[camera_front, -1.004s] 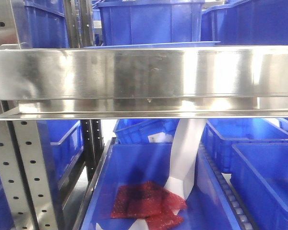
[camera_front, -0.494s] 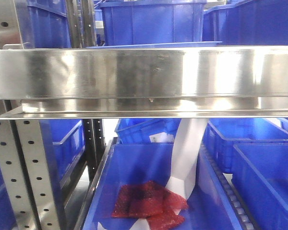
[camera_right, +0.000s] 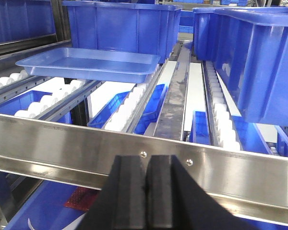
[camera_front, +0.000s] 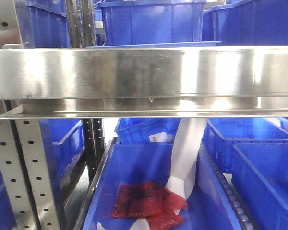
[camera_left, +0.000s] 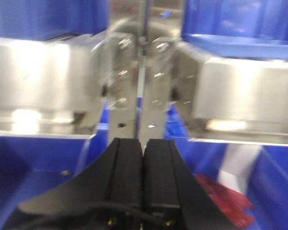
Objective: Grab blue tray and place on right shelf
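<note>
At the far left of the front view stand the perforated grey metal uprights point(camera_front: 19, 167), and the broad shiny stainless-steel front lip of the right shelf point(camera_front: 144, 72) runs from them across the whole width. Behind and above that lip sit deep, dark blue plastic bins point(camera_front: 151, 21), and only a thin blue edge just over the lip hints at the tray from this angle. In the right wrist view the wide shallow light periwinkle-blue plastic tray point(camera_right: 89, 63) lies flat on white rollers point(camera_right: 134, 103) on the left lane of the shelf, in front of a deep blue bin point(camera_right: 120, 24) and left of the grey centre rail point(camera_right: 175, 91); nothing grips it. Below the lip, a long deep blue bin point(camera_front: 149, 163) holds a crumpled red mesh bag point(camera_front: 146, 201) with a white paper strip point(camera_front: 185, 158) hanging down into it just to the right. The left gripper point(camera_left: 143, 148) shows black fingers pressed flat together with no gap and nothing between them, pointing at a blurred steel upright between two shelf lips. The right gripper point(camera_right: 148, 165) is likewise closed on itself, empty, its tips just in front of the steel lip point(camera_right: 221, 167) and well apart from the tray. More deep blue bins point(camera_right: 259, 52) fill the right lane.
</note>
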Controlling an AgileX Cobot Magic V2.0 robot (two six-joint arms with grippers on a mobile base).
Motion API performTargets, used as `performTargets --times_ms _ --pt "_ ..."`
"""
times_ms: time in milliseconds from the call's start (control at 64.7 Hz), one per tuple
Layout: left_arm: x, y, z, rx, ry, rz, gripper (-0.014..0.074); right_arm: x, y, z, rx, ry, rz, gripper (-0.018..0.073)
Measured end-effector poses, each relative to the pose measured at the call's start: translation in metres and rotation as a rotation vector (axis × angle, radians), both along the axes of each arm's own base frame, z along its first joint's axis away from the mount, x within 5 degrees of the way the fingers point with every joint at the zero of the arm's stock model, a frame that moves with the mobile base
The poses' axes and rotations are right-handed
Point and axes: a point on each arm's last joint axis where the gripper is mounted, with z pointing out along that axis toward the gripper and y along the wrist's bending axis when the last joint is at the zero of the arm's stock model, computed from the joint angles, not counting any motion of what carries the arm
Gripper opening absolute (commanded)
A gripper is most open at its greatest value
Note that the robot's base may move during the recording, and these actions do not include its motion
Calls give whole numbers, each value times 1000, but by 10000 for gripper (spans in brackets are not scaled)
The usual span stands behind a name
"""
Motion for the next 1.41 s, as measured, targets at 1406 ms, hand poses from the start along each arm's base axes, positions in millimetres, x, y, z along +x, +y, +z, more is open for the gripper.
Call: performTargets --times_ms 1406 --pt "0 1 4 -9 -54 16 -48 -4 -13 -76 4 -110 -240 60"
